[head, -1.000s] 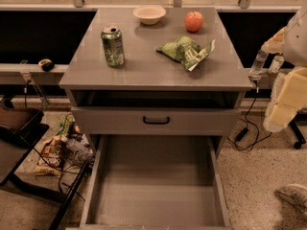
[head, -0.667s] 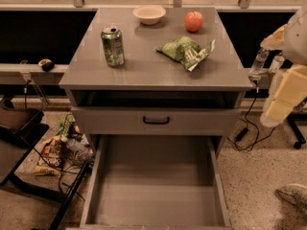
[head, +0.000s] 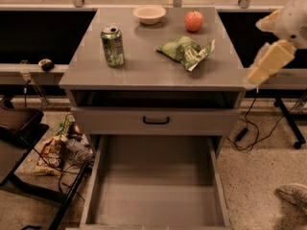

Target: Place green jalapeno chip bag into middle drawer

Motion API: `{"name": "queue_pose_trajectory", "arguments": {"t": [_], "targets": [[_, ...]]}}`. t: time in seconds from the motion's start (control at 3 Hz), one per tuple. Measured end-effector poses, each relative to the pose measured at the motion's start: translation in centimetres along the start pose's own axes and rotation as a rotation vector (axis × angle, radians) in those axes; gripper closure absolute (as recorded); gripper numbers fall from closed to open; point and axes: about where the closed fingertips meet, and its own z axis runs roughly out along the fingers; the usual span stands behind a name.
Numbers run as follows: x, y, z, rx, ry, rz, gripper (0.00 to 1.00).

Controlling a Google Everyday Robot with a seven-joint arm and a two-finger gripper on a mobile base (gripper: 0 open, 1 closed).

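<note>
The gripper (head: 269, 62) has come in toward the cabinet since a second ago, and now hangs just off the right edge of the grey cabinet top (head: 144, 70); whether it stands wide or narrow I cannot tell. Left of it and well apart, the green jalapeno chip bag (head: 184, 51) lies crumpled on that top, with the red apple (head: 194, 21) up and left of the claw and the green soda can (head: 112, 45) farther left still. The middle drawer (head: 153, 195) stands pulled out below and to the left of the gripper, its grey floor showing.
</note>
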Motion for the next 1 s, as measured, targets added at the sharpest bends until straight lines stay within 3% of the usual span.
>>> {"name": "queue_pose_trajectory", "arguments": {"t": [0.33,0.67,1.0], "targets": [[-1.1,-5.1,2.9,0.026,-0.107,0.035,0.0],[-1.2,-9.7,6.6,0.043,-0.144,0.078,0.0],[-0.7,-12.6,11.5,0.029,-0.134,0.143,0.0]]}}
